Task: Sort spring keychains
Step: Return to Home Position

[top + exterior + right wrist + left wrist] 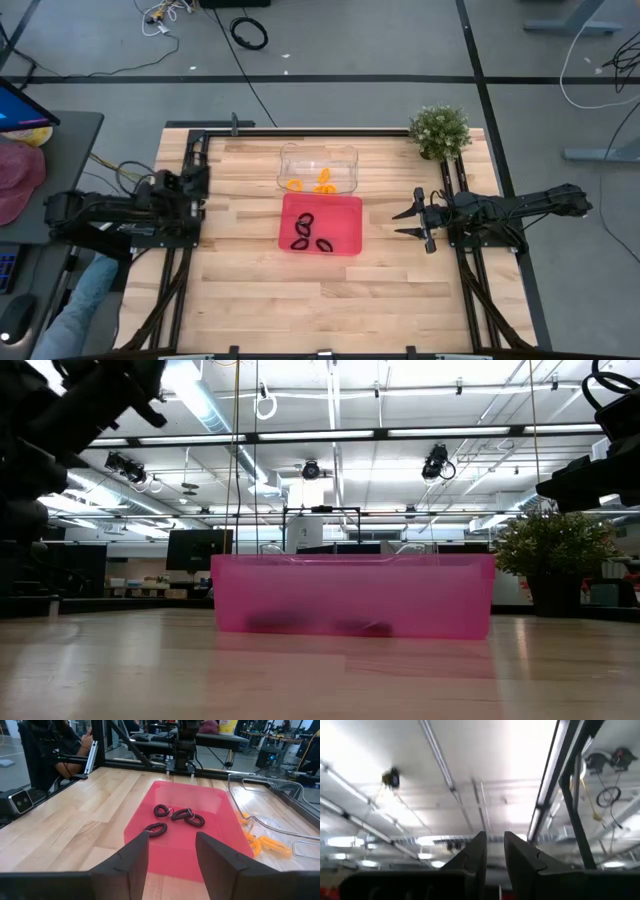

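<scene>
Tabletop (75,820), black keychains (181,814) beyond right pincer (171,835)

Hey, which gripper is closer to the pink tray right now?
Right. The right gripper hangs just off the pink tray's right side, pointing at it. The left gripper is moving at the table's left edge, farther away, pointing up at the ceiling.

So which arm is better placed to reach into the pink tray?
Probably the right: the right gripper, open, faces the pink tray and black keychains. The left gripper is folded back at the table edge, pointing upward.
</scene>
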### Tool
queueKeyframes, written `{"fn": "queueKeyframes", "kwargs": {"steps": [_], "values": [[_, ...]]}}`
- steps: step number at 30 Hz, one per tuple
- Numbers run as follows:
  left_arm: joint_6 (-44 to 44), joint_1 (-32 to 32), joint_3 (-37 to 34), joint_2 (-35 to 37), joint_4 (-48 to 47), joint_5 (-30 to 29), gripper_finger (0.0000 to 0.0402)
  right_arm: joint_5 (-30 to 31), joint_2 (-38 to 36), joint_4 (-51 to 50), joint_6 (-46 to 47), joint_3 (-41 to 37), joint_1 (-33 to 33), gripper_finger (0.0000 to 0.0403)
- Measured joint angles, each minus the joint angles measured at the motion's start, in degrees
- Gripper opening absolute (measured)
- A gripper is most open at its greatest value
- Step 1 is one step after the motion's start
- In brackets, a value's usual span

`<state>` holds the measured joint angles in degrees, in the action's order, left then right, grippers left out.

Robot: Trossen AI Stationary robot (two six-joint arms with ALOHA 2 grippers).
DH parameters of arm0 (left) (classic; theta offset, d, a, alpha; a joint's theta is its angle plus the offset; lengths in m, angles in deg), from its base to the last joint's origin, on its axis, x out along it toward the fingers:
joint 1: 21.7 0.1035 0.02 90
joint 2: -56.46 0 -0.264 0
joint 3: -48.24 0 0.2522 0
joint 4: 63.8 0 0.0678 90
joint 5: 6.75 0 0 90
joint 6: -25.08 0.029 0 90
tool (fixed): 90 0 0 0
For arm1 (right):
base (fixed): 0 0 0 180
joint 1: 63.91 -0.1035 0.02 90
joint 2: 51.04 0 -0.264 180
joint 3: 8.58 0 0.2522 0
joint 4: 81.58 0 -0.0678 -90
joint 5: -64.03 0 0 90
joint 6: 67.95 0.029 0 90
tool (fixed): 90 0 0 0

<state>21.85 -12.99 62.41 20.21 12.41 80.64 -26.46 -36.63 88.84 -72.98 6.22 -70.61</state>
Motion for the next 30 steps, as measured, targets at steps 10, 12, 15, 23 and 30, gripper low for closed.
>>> {"fn": "queueKeyframes", "kwargs": {"steps": [10,12,15,23,30], "values": [[2.2,-0.3,0.0,16.6,0.0,2.4,0.0069,0.0,0.0,0.0,0.0,0.0,0.0,0.0166],[2.4,-0.3,0.0,19.4,0.0,2.4,0.0069,0.0,0.0,0.0,0.0,0.0,0.0,0.0166],[3.3,-0.3,0.0,23.5,0.1,2.8,0.0069,0.0,0.0,0.0,0.0,0.0,0.0,0.0166],[5.3,-0.3,0.0,32.5,0.0,6.4,0.0069,0.0,0.0,0.0,0.0,0.0,0.0,0.0166],[5.5,-0.3,0.0,36.0,-0.1,7.4,0.0069,0.0,0.0,0.0,0.0,0.0,0.0,0.0166]]}}
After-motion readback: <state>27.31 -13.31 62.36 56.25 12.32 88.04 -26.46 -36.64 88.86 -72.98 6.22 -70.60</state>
